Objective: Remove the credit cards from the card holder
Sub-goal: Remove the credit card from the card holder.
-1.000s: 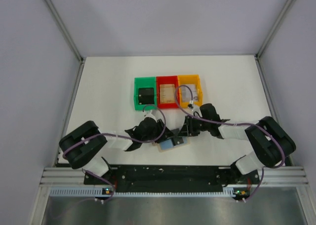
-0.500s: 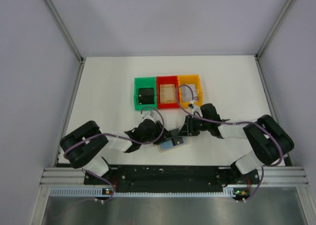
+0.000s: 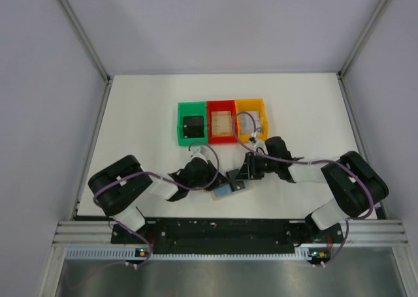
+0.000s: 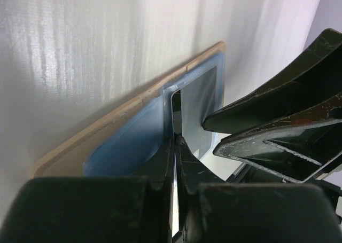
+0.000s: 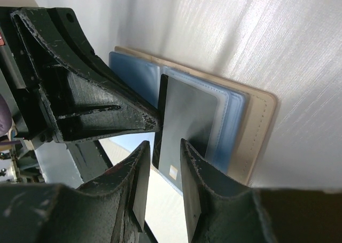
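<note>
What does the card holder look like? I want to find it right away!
On the white table, look closer to the arm bases than the row of green, red and orange bins. Where the left gripper and right gripper meet lies the card holder. Unlike the walled bins it is flat, tan-edged and light blue inside, a grey card poking out.

White table top (image 4: 107,40) has a fine ribbed grain with a soft sheen. The tan-brown folding card holder (image 5: 260,136) looks like matt leather or fake leather, stitched round the edge, and smooth light blue inside with clear shiny plastic sleeves. The dark grey card (image 5: 187,120) is glossy. Left gripper (image 4: 175,146) and right gripper (image 5: 164,147): matt black hard plastic, pretty scuffed and rough along the edges.
</note>
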Motion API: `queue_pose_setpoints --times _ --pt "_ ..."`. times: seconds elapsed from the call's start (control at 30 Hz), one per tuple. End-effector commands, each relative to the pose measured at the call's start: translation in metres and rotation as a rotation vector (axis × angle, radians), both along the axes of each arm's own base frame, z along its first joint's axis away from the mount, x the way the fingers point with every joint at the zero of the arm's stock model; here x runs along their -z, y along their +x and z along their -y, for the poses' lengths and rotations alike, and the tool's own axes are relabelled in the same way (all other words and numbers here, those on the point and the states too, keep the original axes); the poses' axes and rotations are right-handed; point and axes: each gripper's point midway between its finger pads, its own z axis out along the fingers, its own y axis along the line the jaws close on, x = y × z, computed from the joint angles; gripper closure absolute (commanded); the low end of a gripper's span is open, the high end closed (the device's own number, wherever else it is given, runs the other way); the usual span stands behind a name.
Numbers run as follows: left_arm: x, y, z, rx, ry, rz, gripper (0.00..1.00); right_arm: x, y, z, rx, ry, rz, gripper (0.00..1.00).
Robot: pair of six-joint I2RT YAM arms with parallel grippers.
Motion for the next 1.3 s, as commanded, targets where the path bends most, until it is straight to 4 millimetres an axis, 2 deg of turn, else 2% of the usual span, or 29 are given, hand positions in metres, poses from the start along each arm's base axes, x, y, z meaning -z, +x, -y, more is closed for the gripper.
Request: queue_pose_setpoints --times 0.0,0.53,0.8,0.93,1.07,1.17,1.27 --pt "-0.014 0.005 0.012 0.009 -0.069 0.046 1.00 0.015 -0.001 0.009 0.022 -0.053 -0.023 0.70" --pt "-0.005 -0.011 -0.023 -0.025 -0.028 0.070 1.00 0.026 0.006 0.023 0.081 -0.115 -0.037 0.69" --pt "-0.004 -0.018 -0.032 -0.033 -0.018 0.049 1.00 0.031 0.004 0.027 0.083 -0.141 -0.046 0.69" --pt "-0.015 -0.016 -0.026 -0.023 -0.058 0.068 1.00 0.030 0.005 0.026 0.080 -0.137 -0.042 0.69" --pt "-0.026 -0.009 -0.011 -0.002 -0.092 0.084 0.76 0.029 0.005 0.025 0.077 -0.131 -0.042 0.70" --pt "-0.029 -0.006 -0.001 0.007 -0.114 0.078 0.68 0.029 0.005 0.025 0.075 -0.130 -0.041 0.69" --pt "-0.021 -0.005 -0.001 -0.001 -0.098 0.048 0.64 0.029 0.004 0.025 0.074 -0.129 -0.041 0.69"
